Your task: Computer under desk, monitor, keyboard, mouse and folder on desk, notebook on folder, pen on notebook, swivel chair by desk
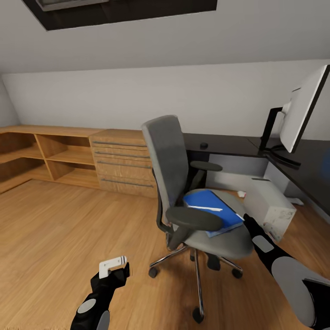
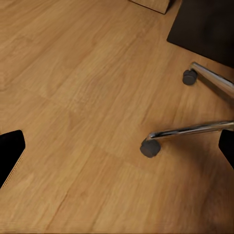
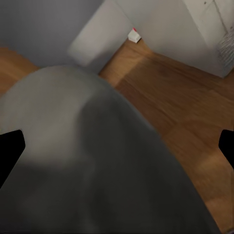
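The blue folder (image 1: 211, 212) lies flat on the swivel chair (image 1: 183, 183) seat, a white pen-like stick on top. It looks thin, light and stiff; its edge facing 4 o'clock seems best to pinch. The right gripper (image 1: 244, 219) hovers just beside that edge, fingers (image 3: 10, 148) spread open. The left gripper (image 1: 114, 270) hangs over the floor at 7 o'clock, fingers (image 2: 10, 152) open

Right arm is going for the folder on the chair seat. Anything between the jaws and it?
Nothing visible blocks it. In the head view the right gripper sits at the seat's right side, next to the blue folder, with a white pen-like item lying on top. The chair's near armrest is on the folder's other side, out of the path.
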Robot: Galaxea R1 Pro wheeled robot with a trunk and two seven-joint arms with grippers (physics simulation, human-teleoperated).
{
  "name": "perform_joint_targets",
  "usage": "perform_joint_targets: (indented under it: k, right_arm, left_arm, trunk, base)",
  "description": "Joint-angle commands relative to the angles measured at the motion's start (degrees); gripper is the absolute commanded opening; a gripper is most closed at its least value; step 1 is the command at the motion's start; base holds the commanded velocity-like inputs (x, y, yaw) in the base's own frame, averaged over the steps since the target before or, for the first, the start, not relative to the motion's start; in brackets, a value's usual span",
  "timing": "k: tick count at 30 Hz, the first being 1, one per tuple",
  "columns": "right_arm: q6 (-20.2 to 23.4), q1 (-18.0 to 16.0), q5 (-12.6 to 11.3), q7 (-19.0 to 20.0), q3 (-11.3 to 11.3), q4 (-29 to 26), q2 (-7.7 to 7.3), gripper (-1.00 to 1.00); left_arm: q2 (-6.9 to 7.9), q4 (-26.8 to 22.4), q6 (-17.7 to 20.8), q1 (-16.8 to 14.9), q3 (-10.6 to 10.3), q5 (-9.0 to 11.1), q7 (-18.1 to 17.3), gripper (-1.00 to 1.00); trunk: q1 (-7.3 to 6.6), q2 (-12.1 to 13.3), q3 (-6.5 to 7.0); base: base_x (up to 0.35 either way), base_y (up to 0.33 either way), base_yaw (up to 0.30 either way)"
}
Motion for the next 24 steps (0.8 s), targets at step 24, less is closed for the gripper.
perform_joint_targets:
  k: [24]
  right_arm:
    - [-0.3, 0.2, -0.7, 4.2, 0.4, 1.0, 1.59, 1.0]
  left_arm:
    - [0.01, 1.3, 0.2, -0.1, -0.2, 0.5, 0.7, 1.0]
  trunk:
    - [0.0, 0.0, -0.17]
  base:
    - [0.0, 0.0, 0.274]
